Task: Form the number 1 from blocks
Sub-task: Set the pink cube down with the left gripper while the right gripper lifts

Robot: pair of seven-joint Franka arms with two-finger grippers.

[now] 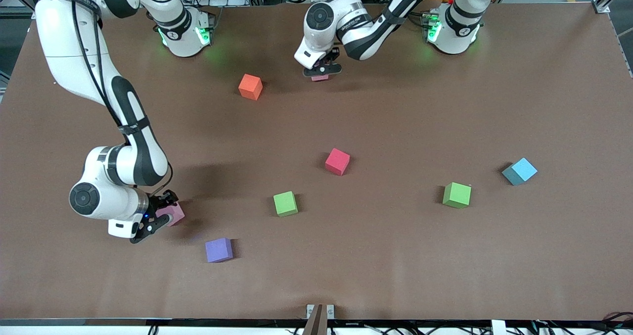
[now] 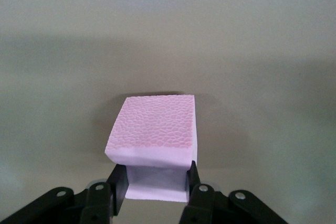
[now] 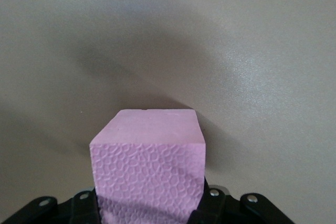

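My left gripper (image 1: 322,71) reaches in from the left arm's base and is shut on a light pink block (image 1: 320,77), low at the table beside the orange block (image 1: 250,86). In the left wrist view the fingers (image 2: 118,182) press both sides of this pink block (image 2: 152,129). My right gripper (image 1: 162,219) is shut on the second light pink block (image 1: 174,212), down at the table close to the purple block (image 1: 218,250). That pink block (image 3: 149,156) fills the right gripper (image 3: 149,203) in the right wrist view.
Loose on the brown table (image 1: 395,265) lie a red block (image 1: 337,161) at mid-table, a green block (image 1: 285,203) nearer the camera, and a second green block (image 1: 457,195) and a sky-blue block (image 1: 519,171) toward the left arm's end.
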